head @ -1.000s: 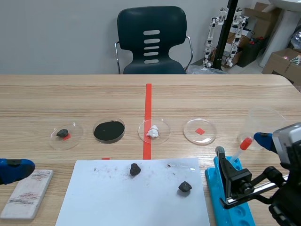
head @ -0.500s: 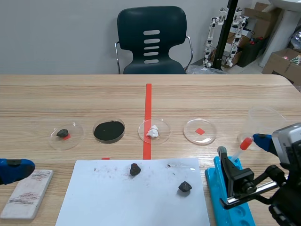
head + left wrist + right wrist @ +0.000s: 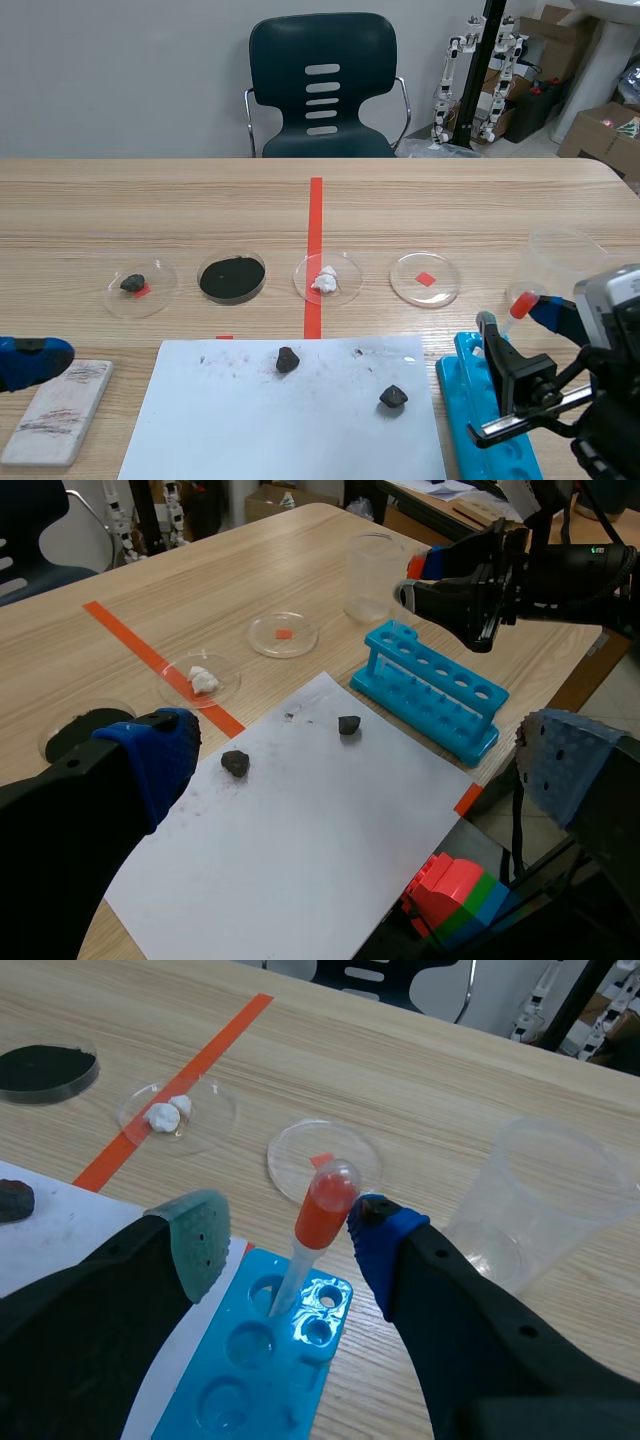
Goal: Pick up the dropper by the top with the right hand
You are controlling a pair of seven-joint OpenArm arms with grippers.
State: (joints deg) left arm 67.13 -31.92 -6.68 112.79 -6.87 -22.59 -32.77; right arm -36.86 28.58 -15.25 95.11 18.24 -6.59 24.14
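Note:
The dropper point(image 3: 318, 1210), a clear tube with a red bulb point(image 3: 521, 304) on top, stands upright in a hole of the blue test tube rack point(image 3: 250, 1360). My right gripper point(image 3: 290, 1230) is open around the bulb. Its blue pad point(image 3: 375, 1235) sits right against the bulb, while the grey-green pad point(image 3: 200, 1235) is a gap away on the other side. In the scene view the right arm hides the dropper's stem. My left gripper point(image 3: 360, 760) hangs open and holds nothing, well above the table's left front point(image 3: 30, 360).
A clear plastic cup point(image 3: 560, 268) stands just behind the rack point(image 3: 490, 430). Several petri dishes point(image 3: 425, 278) lie in a row across the middle. A white sheet point(image 3: 290, 420) carries dark lumps, and a pale block point(image 3: 55, 410) lies at the front left.
My right gripper has partly closed, bringing the blue pad up to the bulb. The arm now covers the dropper's stem. The left arm has not moved.

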